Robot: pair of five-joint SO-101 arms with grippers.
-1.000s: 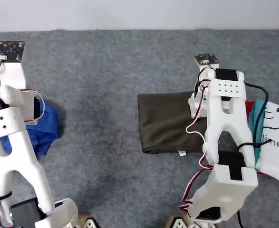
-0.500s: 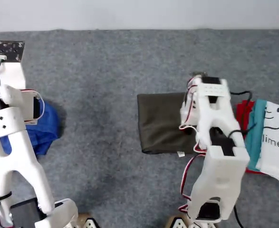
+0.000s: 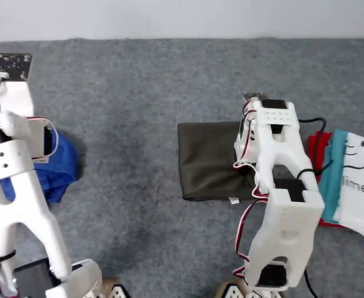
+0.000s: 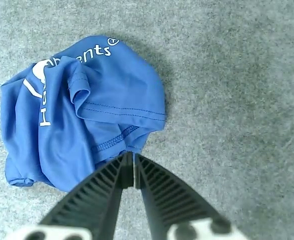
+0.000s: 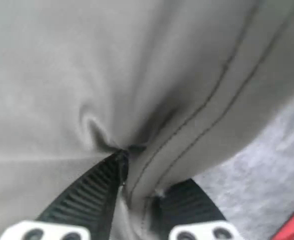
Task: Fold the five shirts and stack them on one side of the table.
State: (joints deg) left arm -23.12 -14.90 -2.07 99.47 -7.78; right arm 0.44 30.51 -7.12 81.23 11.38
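Firmly, right pincer (image 5: pixel 132 167) pinches a fold of olive shirt (image 3: pixel 208 160)

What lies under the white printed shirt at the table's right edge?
A teal shirt edge and a red shirt edge stick out from beneath the white printed shirt. How far they extend underneath, and anything else there, is covered.

Noted a royal-blue shirt (image 4: pixel 81 105) with white lettering and blue stitching; saw a plain olive-brown shirt (image 3: pixel 209 161), a red shirt (image 3: pixel 312 144), a teal shirt (image 3: pixel 332 186) and a white shirt (image 3: pixel 361 200) with dark print; found the table (image 3: pixel 138 93) speckled grey and the arms (image 3: pixel 20 205) white.
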